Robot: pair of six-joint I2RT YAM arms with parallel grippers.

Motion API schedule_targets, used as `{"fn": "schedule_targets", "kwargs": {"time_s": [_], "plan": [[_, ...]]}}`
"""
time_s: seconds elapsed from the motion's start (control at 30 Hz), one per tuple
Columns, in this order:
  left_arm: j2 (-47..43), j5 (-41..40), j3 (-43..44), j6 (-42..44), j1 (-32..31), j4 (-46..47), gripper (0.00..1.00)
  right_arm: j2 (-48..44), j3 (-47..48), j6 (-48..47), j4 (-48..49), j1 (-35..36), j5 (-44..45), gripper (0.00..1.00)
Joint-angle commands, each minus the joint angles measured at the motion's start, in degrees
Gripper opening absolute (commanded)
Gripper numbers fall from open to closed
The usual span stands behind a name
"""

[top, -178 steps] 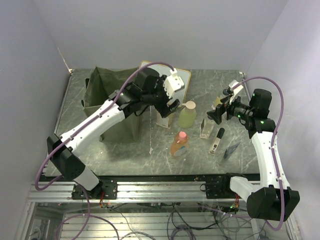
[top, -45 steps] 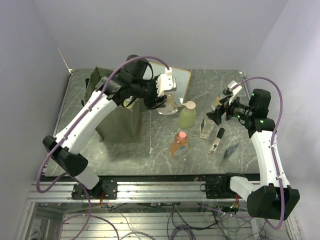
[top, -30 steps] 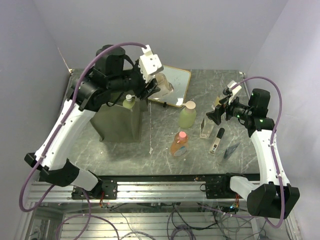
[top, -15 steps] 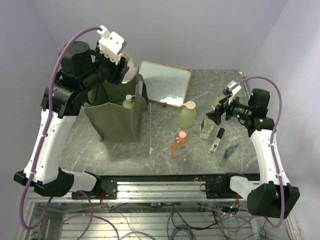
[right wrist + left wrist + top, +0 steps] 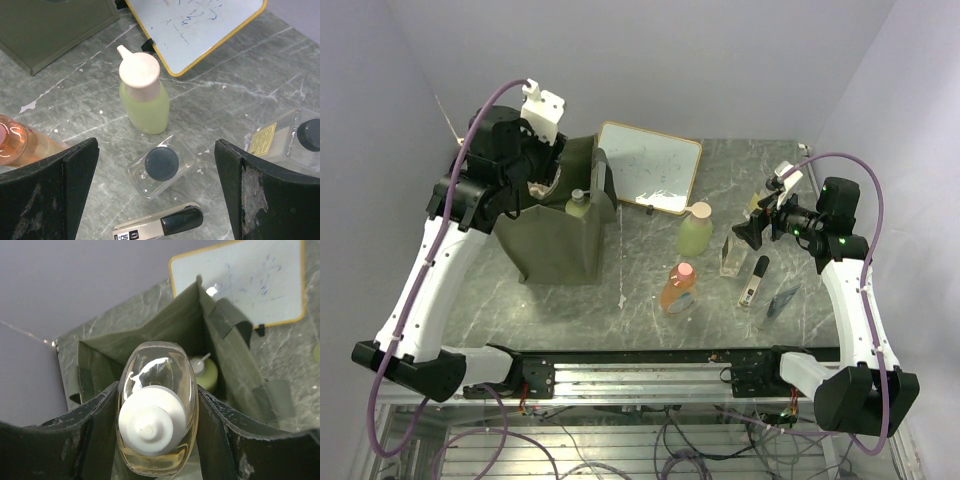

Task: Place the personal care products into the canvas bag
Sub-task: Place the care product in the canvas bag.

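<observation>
we see the left fingers (image 5: 95, 435) closed on the amber bottle (image 5: 157, 410), one finger on each side of its body, with its white pump head turned toward the wrist camera. the bottle hangs over the open mouth of the canvas bag (image 5: 555, 245), which stands at the left part of the surface (image 5: 650, 320). inside the bag, the yellow-green bottle (image 5: 206, 374) with a white pump sits in the corner nearest to the whiteboard (image 5: 650, 168). the right fingers (image 5: 55, 200) are spread wide and hold nothing. they hover above a clear bottle (image 5: 160, 167) with a black cap. just beside it stands the green bottle (image 5: 145, 105) with a pink cap. the orange bottle (image 5: 678, 287) is nearer to the arm bases. a second clear bottle (image 5: 290, 140) is at the right, and we cannot tell if it stands or leans.
</observation>
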Motion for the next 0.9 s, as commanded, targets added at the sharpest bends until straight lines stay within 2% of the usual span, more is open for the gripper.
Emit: {"fn": "schedule_targets", "kwargs": {"time_s": [0.0,0.3,0.6,0.87], "plan": [[-1.31,-5.04,-2.08,-1.34,2.07,11.43,0.07,0.1,-0.39,-0.4,0.66,-0.28,-0.24,1.0],[5.25,2.54,-8.84,-7.35,9.56,17.15,0.07,-0.14,-0.47,-0.49,0.59,-0.3,-0.07,1.0],[11.77,-0.29,-11.92,-12.14,9.55,22.76,0.07,-0.08,-0.53,-0.5,0.73,-0.25,0.12,1.0],[11.0,-0.06,-20.15,-15.25,9.23,32.52,0.07,-0.08,-0.63,-0.51,0.81,-0.24,0.16,1.0]]}}
